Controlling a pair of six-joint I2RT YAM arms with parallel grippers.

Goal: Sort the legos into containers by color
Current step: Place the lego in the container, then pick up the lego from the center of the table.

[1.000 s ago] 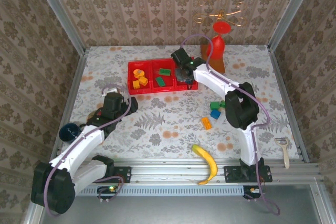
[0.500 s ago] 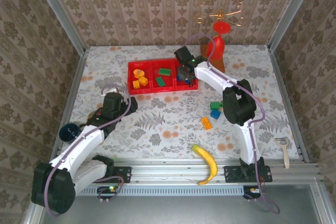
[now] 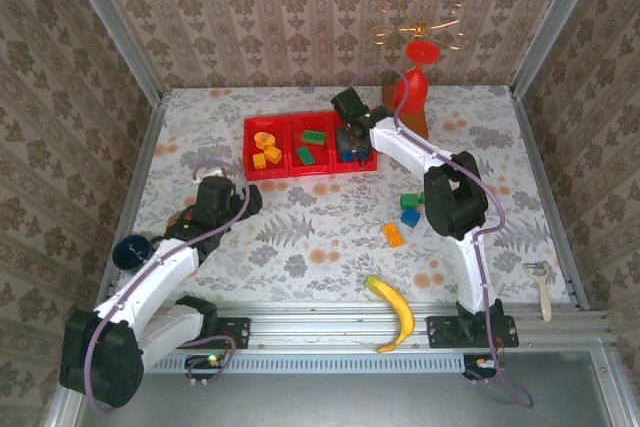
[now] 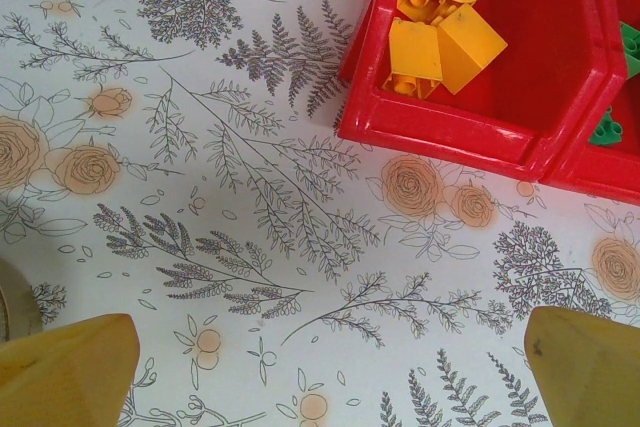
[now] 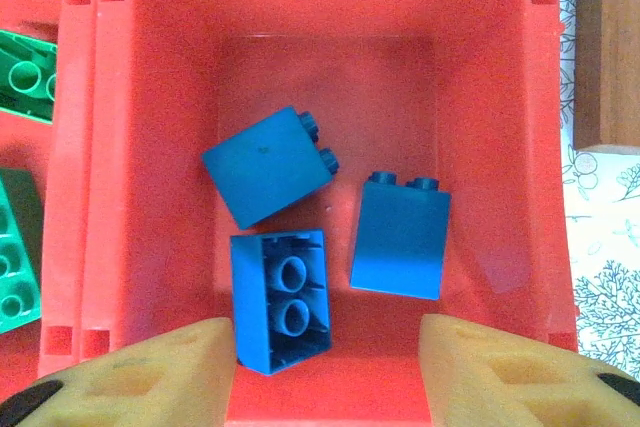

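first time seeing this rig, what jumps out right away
The bright red three-compartment tray at the far middle of the table stands out. The right gripper hovers over its right compartment, where three blue bricks lie. A yellow banana lies at the near edge, right of centre.

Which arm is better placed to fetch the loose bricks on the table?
Right. The loose bricks lie right of centre, on its side; the right gripper hangs open and empty over the red tray. The left gripper sits far left.
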